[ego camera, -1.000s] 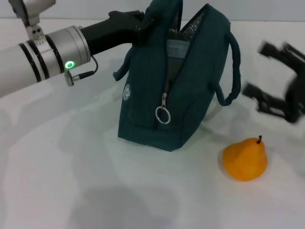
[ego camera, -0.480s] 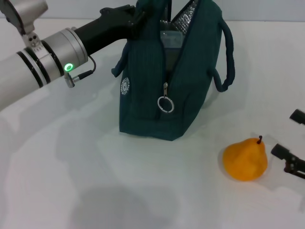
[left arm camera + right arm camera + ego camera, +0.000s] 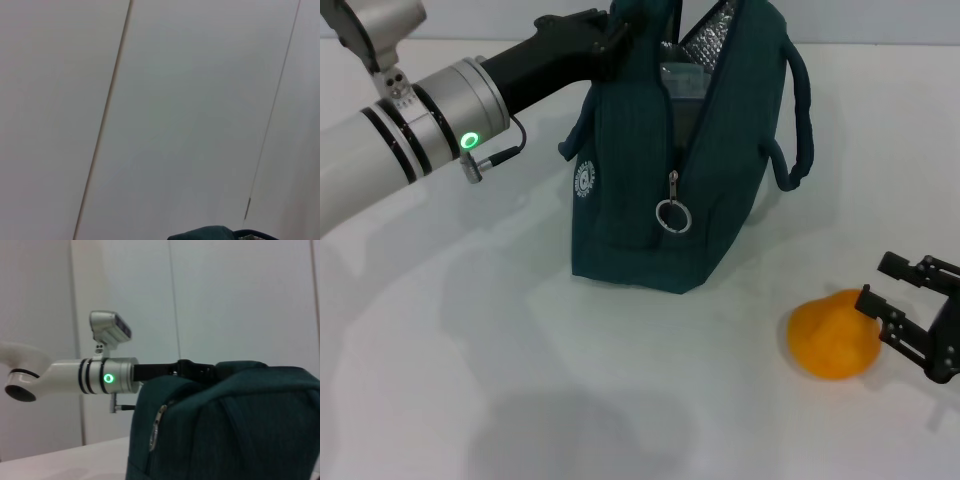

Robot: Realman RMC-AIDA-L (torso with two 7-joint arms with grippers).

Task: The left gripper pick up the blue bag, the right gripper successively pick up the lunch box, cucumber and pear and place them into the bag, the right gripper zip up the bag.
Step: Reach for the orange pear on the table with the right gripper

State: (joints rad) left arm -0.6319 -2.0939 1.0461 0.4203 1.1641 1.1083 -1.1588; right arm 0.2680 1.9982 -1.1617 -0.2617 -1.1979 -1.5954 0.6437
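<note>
The bag (image 3: 685, 150) stood upright on the table (image 3: 470, 380) with its zipper partly undone and its top gaping, and it served as the landmark for everything else. The left gripper (image 3: 605, 35) was at the top edge of the bag on the left side, holding the fabric near the handle so that the mouth was kept apart; its fingers were hidden against the cloth, but they appeared clamped on the bag. Inside the opening a pale shape, probably the lunch box (image 3: 682, 80), could be seen. The cucumber was not visible, so I cannot tell where it was. The pear (image 3: 830, 335) lay on the table to the right of the bag and nearer to the robot, well apart from it. The right gripper (image 3: 898, 310) was low at the right side of the pear, with its fingers spread apart and one finger already over the edge of the fruit. In my judgement the step in hand was grasping the pear. To do it well, the fingers should go around the widest part of the body, not the narrow neck, and close gently, because the round fruit could roll away if pushed from one side only.
</note>
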